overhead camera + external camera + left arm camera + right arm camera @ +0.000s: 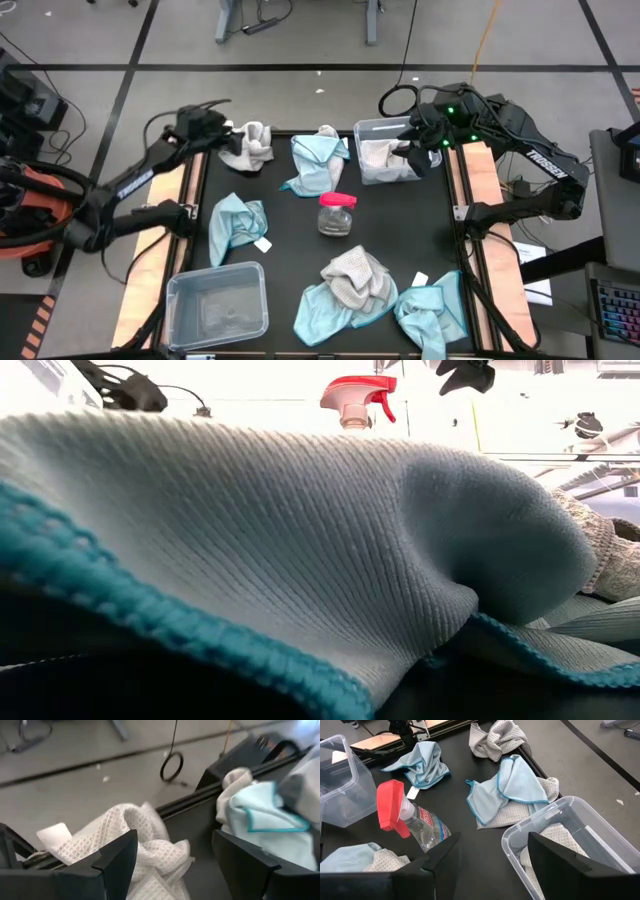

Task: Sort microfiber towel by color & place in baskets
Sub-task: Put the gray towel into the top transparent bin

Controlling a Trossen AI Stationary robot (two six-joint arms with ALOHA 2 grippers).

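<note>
Your left gripper [170, 865] hovers with jaws wide over the grey waffle towel [247, 146] at the desk's far left corner. It is limp and light; pinch a raised fold. Right gripper [492, 865], jaws wide, hangs above the far basket [385, 150].

The floor [300, 40] is grey with dark seam lines. Black cables [400, 98] lie coiled on it. Metal legs [228, 20] stand beyond the black table [400, 230]. A keyboard [618, 310] sits right.
</note>
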